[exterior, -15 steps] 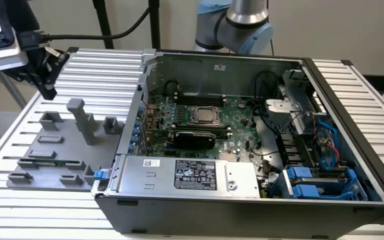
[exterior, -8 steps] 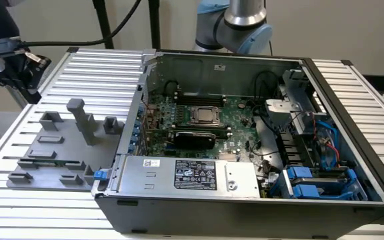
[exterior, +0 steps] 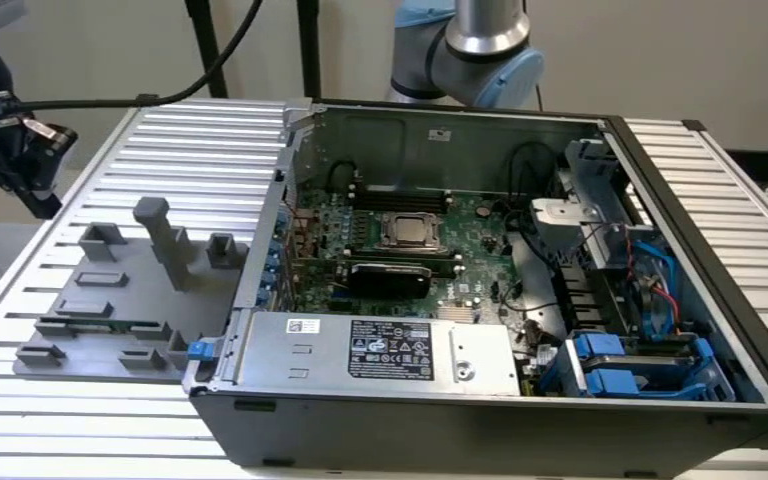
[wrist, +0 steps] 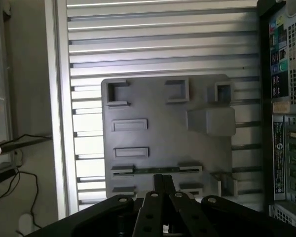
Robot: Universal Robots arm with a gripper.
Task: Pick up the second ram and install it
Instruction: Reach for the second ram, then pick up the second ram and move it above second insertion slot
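End effector hovers above what seems the second ram.

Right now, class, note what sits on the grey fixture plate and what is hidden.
On the plate stand grey blocks and slotted holders; the ram spans two holders. The gripper covers one edge of the plate, so anything there is hidden.

Slatted table bears fixture, computer case
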